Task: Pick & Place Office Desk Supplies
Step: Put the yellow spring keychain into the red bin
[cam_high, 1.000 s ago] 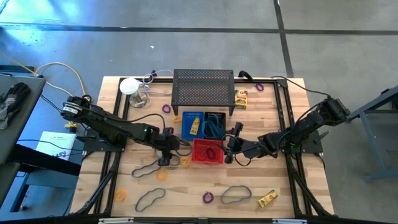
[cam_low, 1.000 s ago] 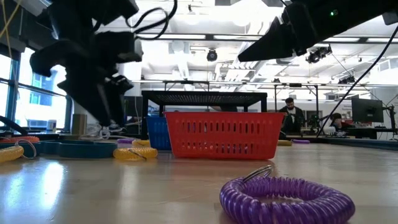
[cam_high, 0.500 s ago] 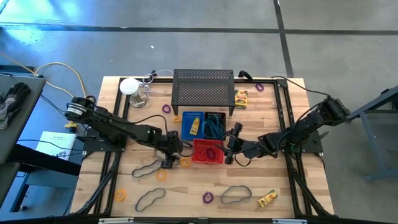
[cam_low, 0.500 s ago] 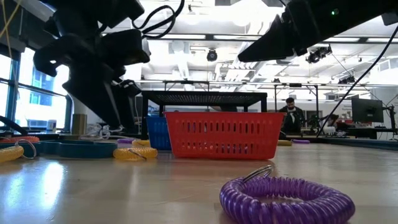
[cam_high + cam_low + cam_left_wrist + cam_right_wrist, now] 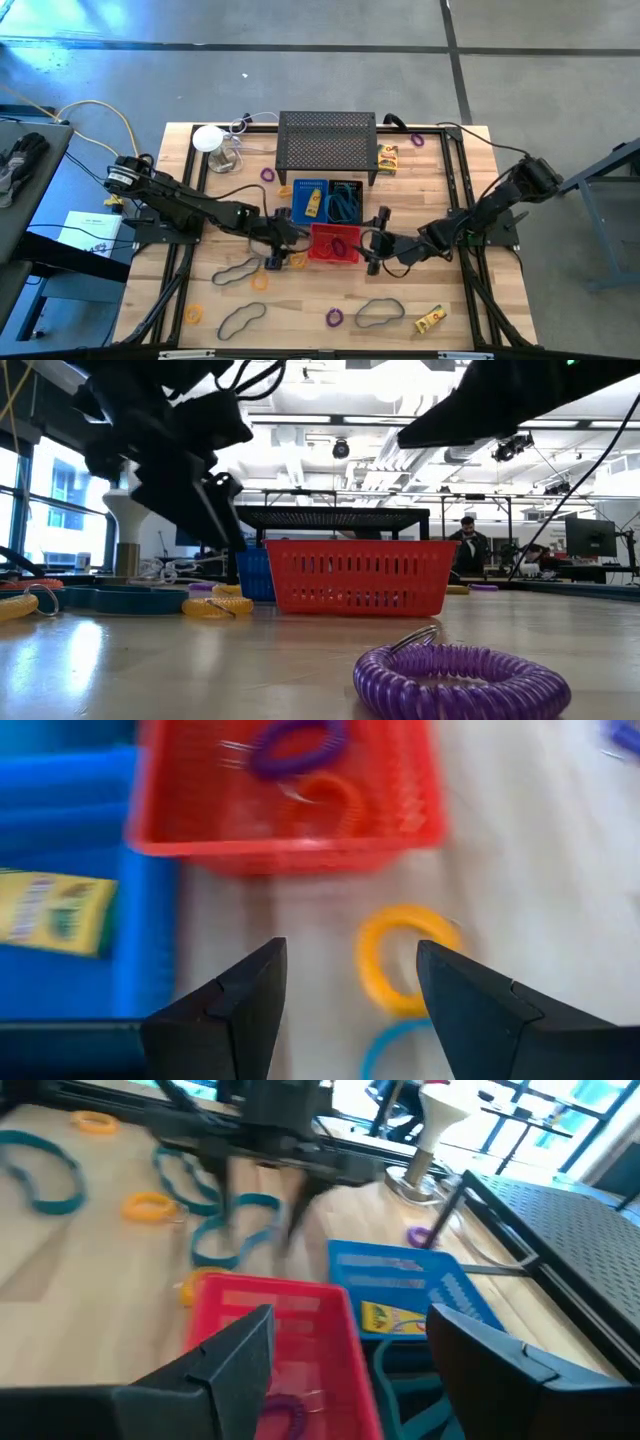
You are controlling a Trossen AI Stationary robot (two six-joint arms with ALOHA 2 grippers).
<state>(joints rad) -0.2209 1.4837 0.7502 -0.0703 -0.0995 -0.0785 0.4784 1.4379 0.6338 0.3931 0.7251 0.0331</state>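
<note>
Seen from above, we found the left end effector [image 5: 272, 262] released, fingers spread over a yellow ring [image 5: 398, 960] lying flat on the worktop [image 5: 300, 310] just beside the red bin [image 5: 334, 243]. The right end effector [image 5: 374, 266] hung on the red bin's other side, likewise released and empty. The red bin held a purple ring [image 5: 296, 747] and an orange ring [image 5: 335, 795], both blurred. A yellow box [image 5: 312, 205] lay in the blue bin [image 5: 308, 192], its long axis running toward the black mesh rack [image 5: 328, 140]. Bluish cords [image 5: 377, 313] lay as flat loops, their long axes across the worktop. In the low view, a purple coiled ring [image 5: 458, 679] lay nearest, cut off by the frame's lower edge.
</note>
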